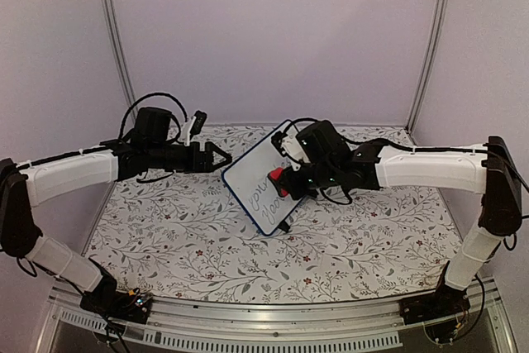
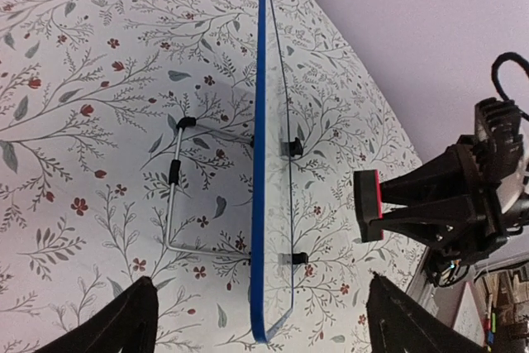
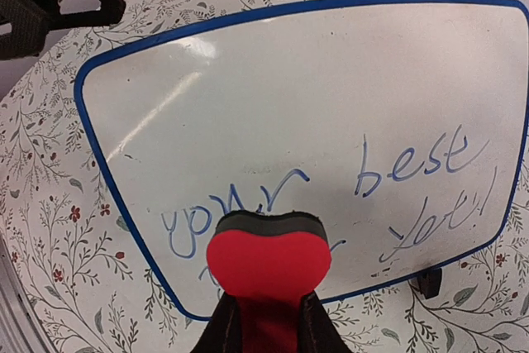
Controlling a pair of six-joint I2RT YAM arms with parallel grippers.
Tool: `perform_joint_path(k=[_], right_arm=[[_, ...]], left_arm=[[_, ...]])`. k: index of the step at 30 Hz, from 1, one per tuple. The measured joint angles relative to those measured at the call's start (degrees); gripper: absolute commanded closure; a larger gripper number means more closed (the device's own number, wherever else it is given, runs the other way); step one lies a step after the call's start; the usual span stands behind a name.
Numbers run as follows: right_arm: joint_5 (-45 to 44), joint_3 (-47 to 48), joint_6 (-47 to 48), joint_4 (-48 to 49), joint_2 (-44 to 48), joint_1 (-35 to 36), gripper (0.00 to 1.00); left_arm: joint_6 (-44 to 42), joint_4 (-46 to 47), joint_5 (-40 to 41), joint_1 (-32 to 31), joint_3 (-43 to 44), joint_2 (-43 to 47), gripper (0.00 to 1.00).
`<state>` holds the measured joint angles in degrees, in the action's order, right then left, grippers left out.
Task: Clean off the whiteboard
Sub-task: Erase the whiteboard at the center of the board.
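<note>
The whiteboard [image 1: 258, 178] stands tilted on its wire stand, blue frame, with blue handwriting on its lower part [image 3: 331, 121]. In the left wrist view it shows edge-on [image 2: 263, 163]. My right gripper [image 1: 291, 181] is shut on a red eraser [image 3: 266, 264] with a dark felt face, held just in front of the written part. The eraser also shows in the left wrist view [image 2: 368, 204], a small gap from the board. My left gripper [image 1: 221, 157] is open, its fingers [image 2: 116, 324] on either side of the board's edge, apart from it.
The floral tablecloth [image 1: 182, 237] covers the table. The board's wire stand [image 2: 178, 196] reaches out behind it. Purple walls close the back and sides.
</note>
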<state>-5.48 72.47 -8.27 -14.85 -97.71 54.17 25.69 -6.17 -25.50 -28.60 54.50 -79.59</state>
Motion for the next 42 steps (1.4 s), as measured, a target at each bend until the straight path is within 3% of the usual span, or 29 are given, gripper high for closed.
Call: perform_joint_path(k=[8,21,24,32,42], right_arm=[[0.02,-0.11,-1.11,1.51,-0.17,0.7,0.94],[0.11,-0.96,-1.79,4.44,-0.76,1.75,0.94],[0.15,-0.96,-1.84,4.83,-1.05,1.97,0.94],[0.26,-0.96,-1.84,4.94,-2.03,2.14,0.94],[0.5,-0.87,-1.84,4.98,-2.89,2.51,0.94]], left_arm=[[0.61,2.4,-2.84,0.63,-1.07,-2.21,0.32],[1.9,6.14,-6.54,1.31,-1.09,-5.22,0.46],[2.08,6.49,-7.17,1.31,-1.09,-5.31,0.53],[2.6,7.19,-8.26,1.31,-1.09,-5.99,0.55],[2.67,6.54,-8.13,1.31,-1.09,-8.02,0.69]])
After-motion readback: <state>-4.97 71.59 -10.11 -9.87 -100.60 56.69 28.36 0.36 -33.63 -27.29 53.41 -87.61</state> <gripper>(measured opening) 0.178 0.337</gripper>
